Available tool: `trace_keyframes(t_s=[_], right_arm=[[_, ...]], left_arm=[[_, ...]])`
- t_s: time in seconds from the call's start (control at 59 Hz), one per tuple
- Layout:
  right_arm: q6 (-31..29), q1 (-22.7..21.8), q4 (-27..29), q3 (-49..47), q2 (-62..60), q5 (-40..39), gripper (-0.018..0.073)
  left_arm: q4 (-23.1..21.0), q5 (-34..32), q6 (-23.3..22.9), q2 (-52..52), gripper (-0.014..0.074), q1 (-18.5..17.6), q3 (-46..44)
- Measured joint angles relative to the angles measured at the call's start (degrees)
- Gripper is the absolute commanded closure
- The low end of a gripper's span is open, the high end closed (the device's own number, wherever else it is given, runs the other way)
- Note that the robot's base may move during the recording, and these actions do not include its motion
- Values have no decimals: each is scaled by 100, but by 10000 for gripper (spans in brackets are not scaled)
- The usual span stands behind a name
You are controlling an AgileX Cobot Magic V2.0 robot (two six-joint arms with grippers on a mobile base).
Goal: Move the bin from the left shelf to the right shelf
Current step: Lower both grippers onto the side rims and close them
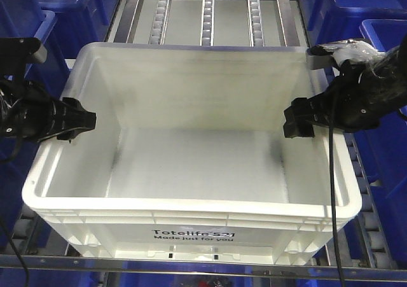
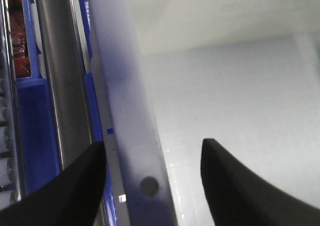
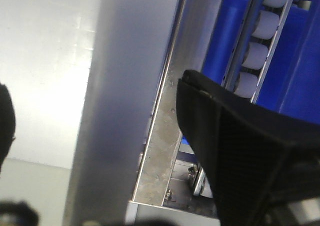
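Observation:
The white bin [image 1: 191, 205], printed "Totelife 521", sits empty on the roller shelf, filling the middle of the front view. My left gripper [image 1: 79, 123] is at its left rim and my right gripper [image 1: 299, 123] at its right rim. In the left wrist view, the left gripper [image 2: 152, 142] is open, one black finger on each side of the bin's rim [image 2: 131, 105], with gaps on both sides. In the right wrist view, the right gripper [image 3: 94, 83] is open and straddles the rim [image 3: 125, 85], with one finger outside and one at the frame's left edge.
Dark blue bins [image 1: 381, 51] crowd the right and more stand at the left [image 1: 38, 7]. White roller tracks [image 1: 207, 13] run away behind the bin. A metal shelf rail [image 3: 162, 151] runs close beside the bin's right wall, and another rail [image 2: 55, 80] beside its left.

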Motion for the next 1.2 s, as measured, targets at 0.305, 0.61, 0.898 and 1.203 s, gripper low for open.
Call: trace_keyframes(t_s=[0.305,0.61,0.898,1.203], right_arm=[[0,0,-4,0,0,17,-27],[0,0,-4,0,0,17,-26],[0,0,-4,0,0,17,92],[-25,-17,-175,0,0,24,538]], left_arm=[[27,209,-85,338,189,0,-303],[35,304,-85,383,189,0,-349],[35,332,-85,383,195,0,-349],[30,392,-89,394,405,0,-349]])
